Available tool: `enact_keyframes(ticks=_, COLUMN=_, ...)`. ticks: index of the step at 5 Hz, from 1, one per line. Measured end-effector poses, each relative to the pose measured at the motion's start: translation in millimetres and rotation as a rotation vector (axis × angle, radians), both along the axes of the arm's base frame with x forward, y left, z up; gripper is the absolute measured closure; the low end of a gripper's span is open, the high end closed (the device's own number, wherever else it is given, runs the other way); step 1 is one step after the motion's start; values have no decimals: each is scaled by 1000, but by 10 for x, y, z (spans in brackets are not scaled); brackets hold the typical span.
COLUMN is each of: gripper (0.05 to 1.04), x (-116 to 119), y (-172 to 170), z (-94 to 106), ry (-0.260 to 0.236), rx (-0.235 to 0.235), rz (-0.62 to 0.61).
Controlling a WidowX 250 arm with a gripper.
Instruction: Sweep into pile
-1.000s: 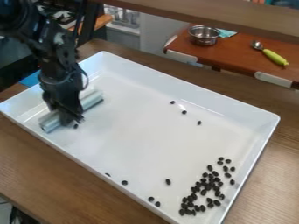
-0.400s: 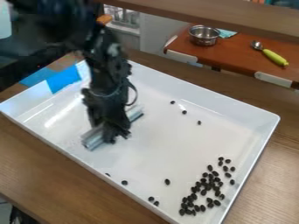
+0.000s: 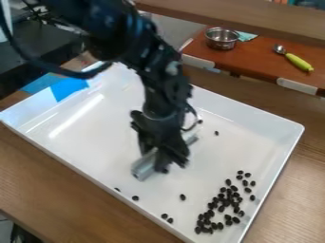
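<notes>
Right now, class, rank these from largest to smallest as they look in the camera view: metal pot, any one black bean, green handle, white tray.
White tray
Metal pot
Green handle
Black bean, by far the smallest

Blk beans (image 3: 226, 204) | clustered nr tray (image 3: 257, 117) corner + strays || gray bar (image 3: 145, 167) | slanted, mid-tray
</notes>
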State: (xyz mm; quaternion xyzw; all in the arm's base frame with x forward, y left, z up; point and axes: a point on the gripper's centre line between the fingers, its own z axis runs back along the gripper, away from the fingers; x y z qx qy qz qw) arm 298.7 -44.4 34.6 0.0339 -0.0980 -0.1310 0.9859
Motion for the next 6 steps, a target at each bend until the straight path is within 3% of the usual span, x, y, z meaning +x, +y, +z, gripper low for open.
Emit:
enact_keyframes(ticks=2, gripper=697, x=-164, y=-548, z=2, ry=17, rx=-56, rz=-57)
enact_keyframes(ticks=4, gripper=697, x=-207, y=-680, z=22, ry=46, rx=-117, rz=-26)
enact_keyframes(ticks=5, gripper=697, x=-182, y=-519, z=222, ry=36, rx=-154, rz=-1)
enact_keyframes(ticks=6, gripper=697, x=-51, y=-39, z=588, ry=-26, rx=-209, rz=101)
